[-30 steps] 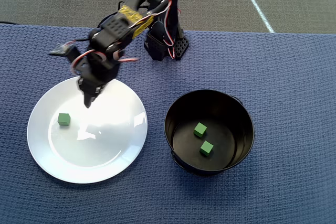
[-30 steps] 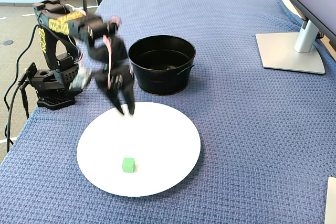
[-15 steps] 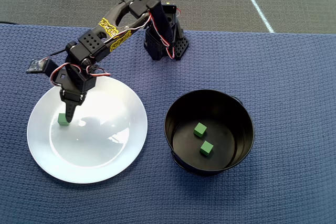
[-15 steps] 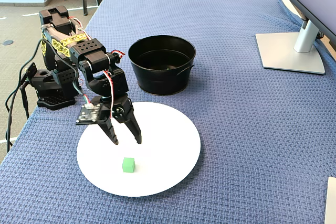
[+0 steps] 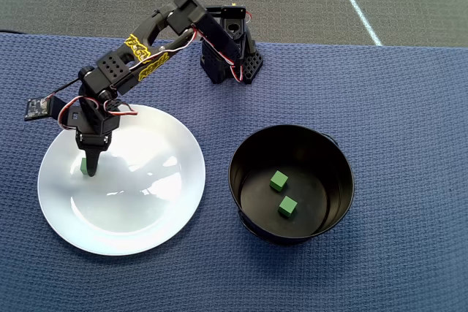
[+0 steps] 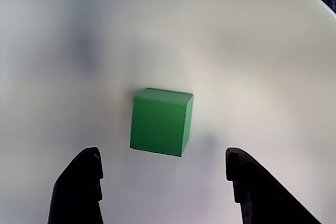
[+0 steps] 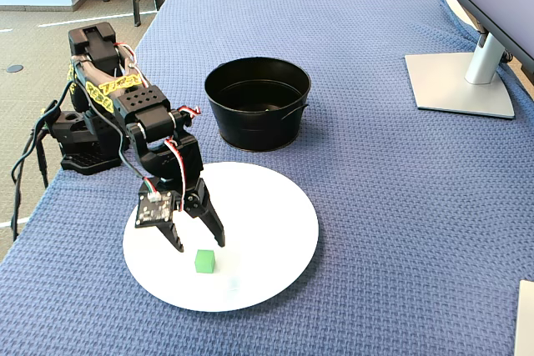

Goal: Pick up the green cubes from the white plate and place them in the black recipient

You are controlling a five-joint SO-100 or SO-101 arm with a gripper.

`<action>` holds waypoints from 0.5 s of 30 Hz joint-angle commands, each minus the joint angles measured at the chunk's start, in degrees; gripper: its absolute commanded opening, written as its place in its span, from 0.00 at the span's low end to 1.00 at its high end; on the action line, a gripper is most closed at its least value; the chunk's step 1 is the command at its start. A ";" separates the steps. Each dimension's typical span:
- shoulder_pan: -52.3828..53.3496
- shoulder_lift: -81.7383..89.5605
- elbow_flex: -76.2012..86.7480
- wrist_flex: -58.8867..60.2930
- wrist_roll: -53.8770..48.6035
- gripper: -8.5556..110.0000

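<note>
Overhead view: a black robot arm (image 5: pixel 150 42) reaches from its base at the top of the picture down and to the left, over a counter (image 5: pixel 409 122) covered in blue woven cloth. Its hand (image 5: pixel 89 169) points down over the left part of the white plate (image 5: pixel 139 217). One green cube (image 5: pixel 83 168) lies on the plate there, mostly hidden under the hand, so only a sliver of green shows. To the right of the plate, close but not touching, stands the black recipient (image 5: pixel 245 153), a round bucket. Two more green cubes (image 5: pixel 278 180) lie on its floor, near each other but apart.

Wrist view: the camera looks straight down onto the glossy white plate (image 6: pixel 273 51). The single cube (image 6: pixel 160 121) sits on it in mid picture. The two dark fingertips (image 6: pixel 79 190) rise from the bottom edge, one at each side, spread wider than the cube and touching nothing. The cube lies just beyond the tips rather than between them.

Fixed view: seen from the side, the arm (image 7: pixel 125 106) bends down over the near left part of the plate (image 7: pixel 267 206). The hand (image 7: pixel 200 243) is released, its fingers splayed, the tips close above the plate; whether they touch it is hard to tell. The cube (image 7: pixel 204 261) lies just in front of them. The bucket (image 7: pixel 259 114) stands behind the plate.
</note>
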State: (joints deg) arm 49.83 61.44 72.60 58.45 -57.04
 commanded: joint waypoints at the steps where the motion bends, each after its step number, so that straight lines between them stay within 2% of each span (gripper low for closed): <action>1: 0.79 -0.53 -4.66 -1.58 -1.32 0.28; 15: 0.79 -4.04 -7.38 -2.20 2.99 0.20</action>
State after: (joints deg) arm 50.36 56.78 68.55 57.39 -55.37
